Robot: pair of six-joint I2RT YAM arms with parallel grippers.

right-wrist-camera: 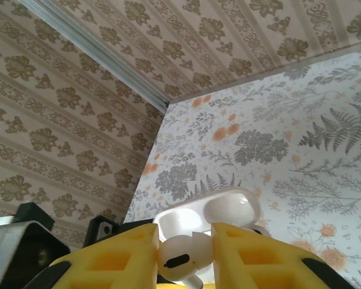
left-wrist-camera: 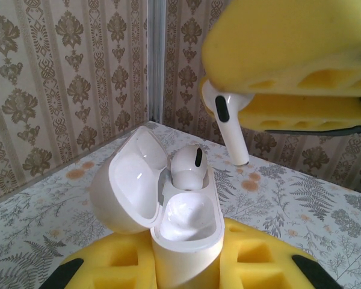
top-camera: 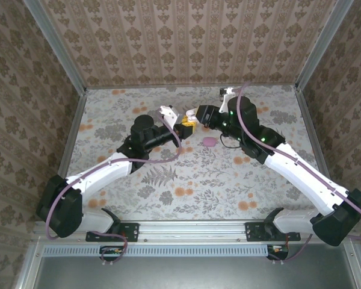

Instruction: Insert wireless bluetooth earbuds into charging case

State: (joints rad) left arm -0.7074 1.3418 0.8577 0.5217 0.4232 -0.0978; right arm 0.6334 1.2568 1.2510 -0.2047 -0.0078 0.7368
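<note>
Grips the open white charging case (left-wrist-camera: 168, 211) in the left end effector (left-wrist-camera: 186, 268), yellow pads clamped tight on its base, lid tipped back. Holds it above the counter (top-camera: 186, 180), toward the middle of the far edge. Shows one earbud (left-wrist-camera: 188, 167) seated inside. Pinches the second earbud (left-wrist-camera: 227, 120) in the right end effector (right-wrist-camera: 183, 262), nearly closed, stem pointing down, close above the case, not touching.

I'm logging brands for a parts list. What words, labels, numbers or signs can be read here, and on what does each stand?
No readable text anywhere in these views.
On the charging case: nothing, plain white.
On the seated earbud: no lettering, only a dark oval spot.
On the held earbud: the same, no lettering.
On the wallpaper and the table: ornament and floral print, no words.
</note>
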